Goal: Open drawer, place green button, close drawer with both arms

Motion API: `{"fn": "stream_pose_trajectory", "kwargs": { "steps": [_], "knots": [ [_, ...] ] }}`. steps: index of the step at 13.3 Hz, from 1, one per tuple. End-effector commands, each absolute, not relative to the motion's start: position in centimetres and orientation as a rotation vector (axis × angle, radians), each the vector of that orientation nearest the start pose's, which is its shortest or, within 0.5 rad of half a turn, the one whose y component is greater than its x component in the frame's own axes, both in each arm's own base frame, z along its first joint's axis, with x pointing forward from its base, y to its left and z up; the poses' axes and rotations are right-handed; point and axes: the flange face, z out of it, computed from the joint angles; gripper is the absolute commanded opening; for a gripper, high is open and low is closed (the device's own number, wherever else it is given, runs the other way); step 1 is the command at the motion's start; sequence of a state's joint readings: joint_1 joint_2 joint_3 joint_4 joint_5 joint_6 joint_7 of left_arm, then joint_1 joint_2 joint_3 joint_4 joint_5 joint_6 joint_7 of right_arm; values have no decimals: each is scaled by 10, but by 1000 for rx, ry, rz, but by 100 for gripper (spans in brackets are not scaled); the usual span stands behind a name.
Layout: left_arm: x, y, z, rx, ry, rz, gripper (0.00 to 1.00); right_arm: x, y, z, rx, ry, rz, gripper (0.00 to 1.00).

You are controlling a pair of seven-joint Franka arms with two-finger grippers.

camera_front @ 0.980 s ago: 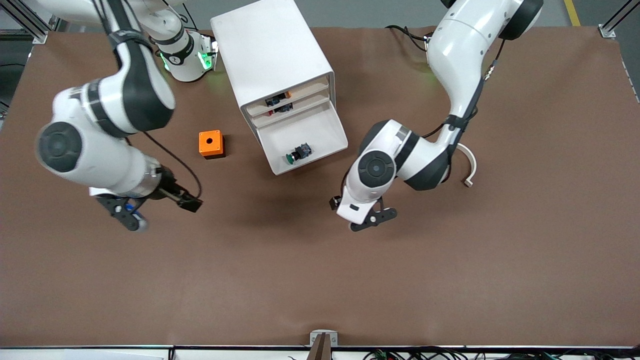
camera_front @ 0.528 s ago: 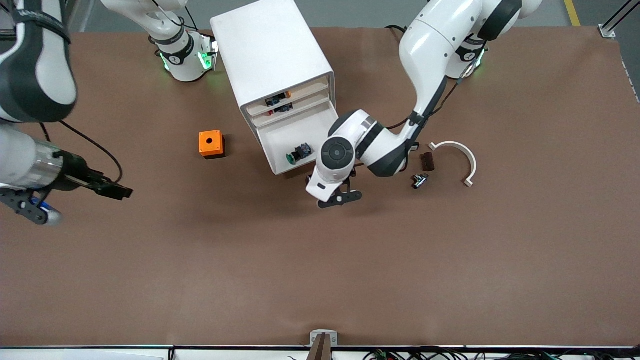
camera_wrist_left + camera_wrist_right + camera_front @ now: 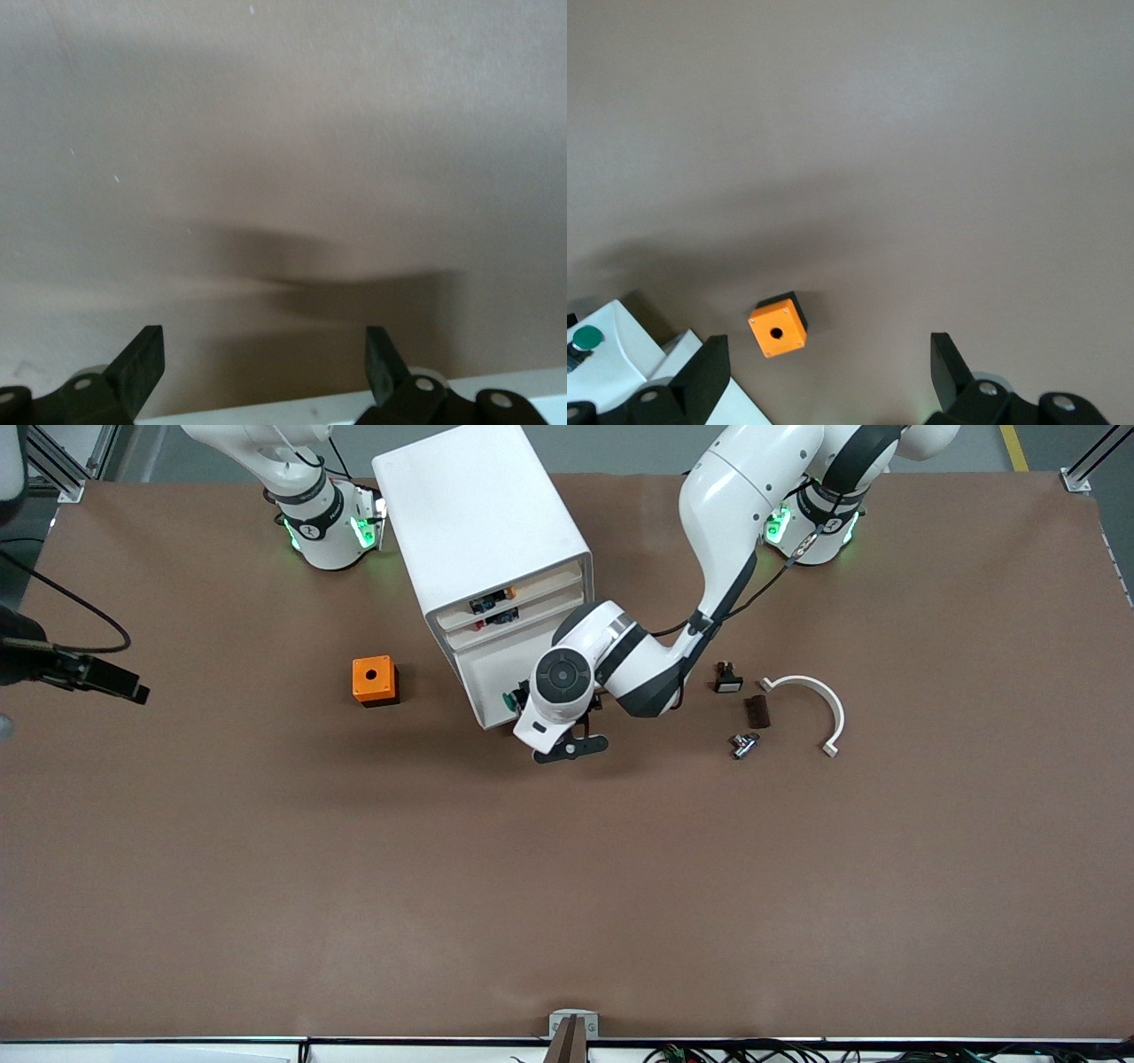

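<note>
Hovering over the bare table just in front of the open drawer (image 3: 489,691), the left gripper (image 3: 567,747) has its fingers apart and holds nothing. One button (image 3: 512,701) sits inside that drawer, mostly hidden by the left arm (image 3: 620,669). The right gripper (image 3: 824,372) is high toward the right arm's end of the table, fingers spread, empty. One cabinet (image 3: 478,522), one orange cube (image 3: 373,680), three small parts near the curved white piece (image 3: 811,700).

White jointed arms (image 3: 726,505) with black bands, black cables, green-lit bases, black pincers (image 3: 567,748).
</note>
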State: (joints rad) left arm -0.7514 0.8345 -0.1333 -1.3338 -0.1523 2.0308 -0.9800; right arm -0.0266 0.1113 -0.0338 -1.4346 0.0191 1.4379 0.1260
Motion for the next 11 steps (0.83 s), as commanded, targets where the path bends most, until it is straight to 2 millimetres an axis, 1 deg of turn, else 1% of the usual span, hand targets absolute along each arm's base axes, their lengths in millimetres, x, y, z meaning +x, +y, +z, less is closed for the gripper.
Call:
{"fn": "stream_pose_trajectory", "kwargs": {
  "steps": [1, 2, 3, 4, 5, 6, 7, 9, 11],
  "knots": [
    [441, -577, 230, -3118, -349, 448, 100, 554, -39, 628, -3136, 227, 164, 100],
    [434, -581, 230, -3107, -352, 463, 100, 546, -40, 633, -3128, 233, 159, 100],
    [420, -590, 232, -3103, -336, 501, 100, 541, -39, 638, -3124, 232, 140, 100],
    [415, -593, 231, -3097, -355, 516, 100, 541, -38, 640, -3125, 230, 128, 100],
    [408, -599, 232, -3095, -360, 527, 100, 543, -38, 640, -3124, 232, 108, 100],
    [400, -604, 233, -3093, -361, 536, 100, 545, -38, 635, -3124, 232, 94, 100],
    [394, -608, 232, -3088, -369, 544, 100, 543, -38, 635, -3125, 232, 70, 100],
    [378, -616, 229, -3076, -358, 559, 100, 530, -36, 634, -3123, 232, 51, 100],
    [363, -622, 225, -3063, -355, 582, 100, 530, -36, 631, -3123, 232, 48, 100]
  ]
}}
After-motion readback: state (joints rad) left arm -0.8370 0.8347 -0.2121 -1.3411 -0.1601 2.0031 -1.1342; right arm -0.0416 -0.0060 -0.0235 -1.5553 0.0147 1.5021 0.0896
